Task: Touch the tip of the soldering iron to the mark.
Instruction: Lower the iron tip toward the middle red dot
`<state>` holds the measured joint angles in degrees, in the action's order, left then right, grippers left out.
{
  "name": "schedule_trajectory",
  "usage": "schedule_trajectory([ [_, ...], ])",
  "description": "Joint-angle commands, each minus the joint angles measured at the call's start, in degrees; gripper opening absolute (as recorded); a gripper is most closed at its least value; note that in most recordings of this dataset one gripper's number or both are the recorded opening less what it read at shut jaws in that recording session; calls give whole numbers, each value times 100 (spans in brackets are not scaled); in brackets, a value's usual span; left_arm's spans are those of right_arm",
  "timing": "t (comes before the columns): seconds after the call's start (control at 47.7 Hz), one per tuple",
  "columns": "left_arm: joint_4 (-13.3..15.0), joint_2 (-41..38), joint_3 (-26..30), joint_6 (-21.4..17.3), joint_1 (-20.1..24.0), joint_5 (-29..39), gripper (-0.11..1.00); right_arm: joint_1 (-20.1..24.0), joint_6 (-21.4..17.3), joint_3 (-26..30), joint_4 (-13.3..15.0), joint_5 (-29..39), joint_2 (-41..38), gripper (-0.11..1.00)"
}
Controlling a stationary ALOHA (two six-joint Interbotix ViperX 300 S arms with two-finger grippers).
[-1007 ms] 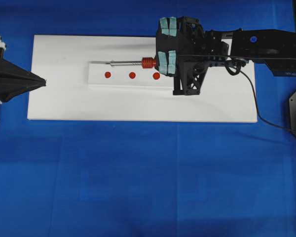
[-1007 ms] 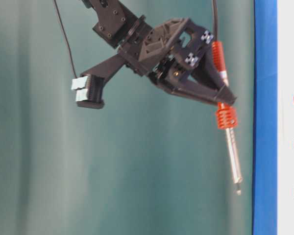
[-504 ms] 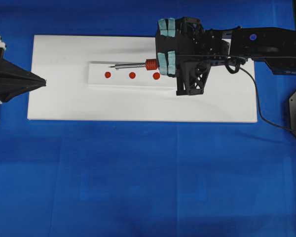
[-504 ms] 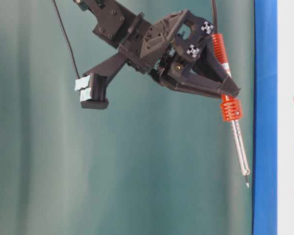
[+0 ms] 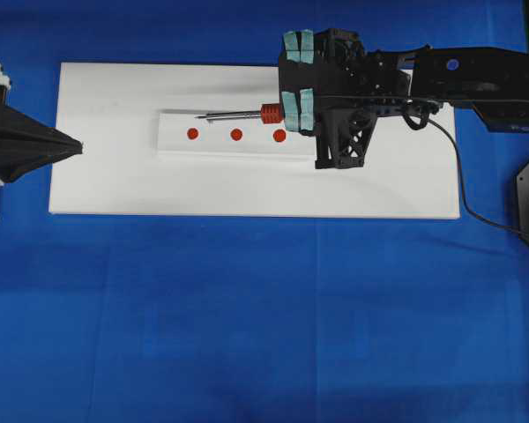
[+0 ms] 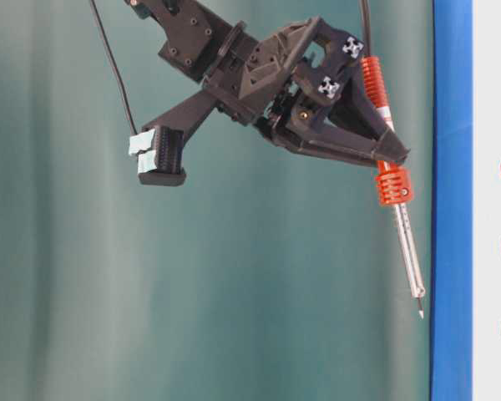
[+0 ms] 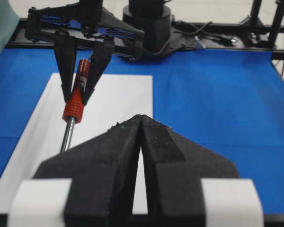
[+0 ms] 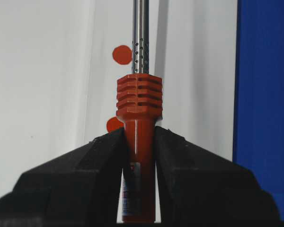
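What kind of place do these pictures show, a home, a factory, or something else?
Most likely a robotics lab test bench. A blue cloth covers the table, a plain white board carries three red dots, and the right end effector holds a soldering iron above them.

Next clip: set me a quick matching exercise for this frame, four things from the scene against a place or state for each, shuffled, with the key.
Things
1. soldering iron
2. left gripper
3. tip
4. red dots

Places or states
A. jaws shut, holding nothing, at the board's left edge
B. in a row on the raised white strip
C. clamped by its red-orange handle in the right gripper
D. in the air, not touching the white board

Pairs: 1-C, 2-A, 3-D, 4-B
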<state>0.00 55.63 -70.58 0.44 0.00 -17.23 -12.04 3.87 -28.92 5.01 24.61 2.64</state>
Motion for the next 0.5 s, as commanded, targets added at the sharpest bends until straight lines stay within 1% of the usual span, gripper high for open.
schedule_trajectory([
  [0.0,0,-44,53,9,18,-53,0,-18,-18,149,9,-9,158,6],
  [0.483,0,-35,53,9,18,-53,0,-9,-44,185,-18,0,88,6],
])
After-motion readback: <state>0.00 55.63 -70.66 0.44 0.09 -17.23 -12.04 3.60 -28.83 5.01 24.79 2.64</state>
